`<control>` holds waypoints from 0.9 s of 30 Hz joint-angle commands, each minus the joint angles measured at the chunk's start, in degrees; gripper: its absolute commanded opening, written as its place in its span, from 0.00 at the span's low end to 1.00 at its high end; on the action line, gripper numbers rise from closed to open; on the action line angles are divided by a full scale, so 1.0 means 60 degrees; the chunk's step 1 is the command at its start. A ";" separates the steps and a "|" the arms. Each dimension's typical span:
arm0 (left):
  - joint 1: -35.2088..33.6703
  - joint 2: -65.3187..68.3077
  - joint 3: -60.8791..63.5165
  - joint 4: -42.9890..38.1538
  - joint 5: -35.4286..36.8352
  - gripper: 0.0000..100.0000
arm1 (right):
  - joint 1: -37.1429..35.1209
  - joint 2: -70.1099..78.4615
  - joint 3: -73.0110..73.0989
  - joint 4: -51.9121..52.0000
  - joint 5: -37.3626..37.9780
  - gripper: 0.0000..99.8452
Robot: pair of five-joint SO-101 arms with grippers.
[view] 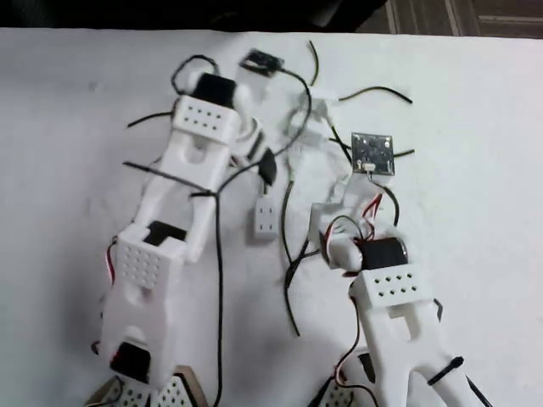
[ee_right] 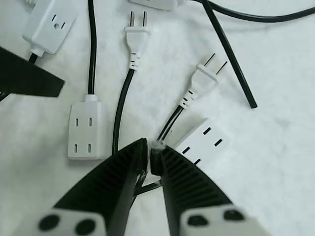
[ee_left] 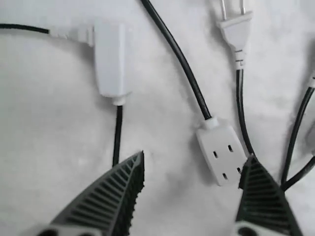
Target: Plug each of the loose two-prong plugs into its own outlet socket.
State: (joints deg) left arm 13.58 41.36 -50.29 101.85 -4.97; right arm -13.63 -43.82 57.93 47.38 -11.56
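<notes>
- Table (view: 475, 102): white, strewn with black cords (view: 219, 280) and white fittings.
- Left arm (view: 170, 220): stretches from the 7 o'clock edge toward 12, with its wrist at about 11 o'clock of the table's middle.
- Right arm (view: 394, 297): stretches from the 5 o'clock edge, its wrist bent over at 3 o'clock of the middle. A bare circuit board (view: 373, 154) sits at 12 o'clock of that wrist.
- Left claw (ee_left: 195, 158): spread wide, with nothing in its hold. In the high view one dark finger (view: 267, 165) lies at 12 o'clock of the mid socket.
- Right claw (ee_right: 150, 145): drawn in to a sliver of a gap. A thin cord runs in under its tips, and I cannot tell whether it is pinched.
- Mid socket (view: 265, 216): flat at the table's middle, slots up, its cord leaving toward 12 o'clock. It lies inside the left claw's spread, just beside one fingertip.
- Far socket (ee_left: 112, 59): beyond the left claw's other fingertip and apart from it, with a cord at each end.
- Near socket (ee_right: 202, 140): slots up, just beside one finger of the right claw.
- First plug (ee_right: 137, 37): loose, both prongs bare and pointing away from the right claw. Its cord runs close along the mid socket's side.
- Second plug (ee_right: 204, 81): loose, prongs bare, between the first plug and a stray cord. Its own cord is the one that leads under the right claw's tips.
</notes>
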 commanded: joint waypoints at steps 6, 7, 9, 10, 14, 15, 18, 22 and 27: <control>0.0711 -0.0198 0.1377 -0.0015 0.0440 0.24 | 0.0095 -0.0212 -0.0147 -0.0168 -0.0044 0.02; 0.0711 -0.0183 0.1480 -0.0029 0.0527 0.24 | 0.0095 -0.0212 -0.0147 -0.0168 -0.0044 0.02; 0.0755 -0.0110 0.1714 -0.0117 0.0601 0.25 | 0.0095 -0.0212 -0.0147 -0.0168 -0.0044 0.02; 0.0813 -0.0095 0.1846 -0.0264 0.0601 0.25 | 0.0095 -0.0212 -0.0147 -0.0168 -0.0044 0.02; 0.0989 -0.0095 0.2447 -0.0894 0.0601 0.26 | 0.0051 -0.0212 -0.0147 -0.0168 -0.0044 0.02; 0.1033 -0.0110 0.2520 -0.0938 0.0615 0.27 | 0.0051 -0.0212 -0.0147 -0.0168 -0.0044 0.02; 0.1062 -0.0110 0.2520 -0.0938 0.1040 0.32 | 0.0037 -0.0212 -0.0147 -0.0168 -0.0044 0.02; 0.0989 -0.0066 0.2769 -0.1158 0.1245 0.34 | 0.0022 -0.0212 -0.0147 -0.0168 -0.0044 0.02; 0.1033 -0.0066 0.3839 -0.1788 0.1216 0.34 | 0.0022 -0.0212 -0.0147 -0.0168 -0.0044 0.02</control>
State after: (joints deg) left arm 19.38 41.36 -30.68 93.85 1.89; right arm -13.71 -43.82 57.93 47.38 -11.56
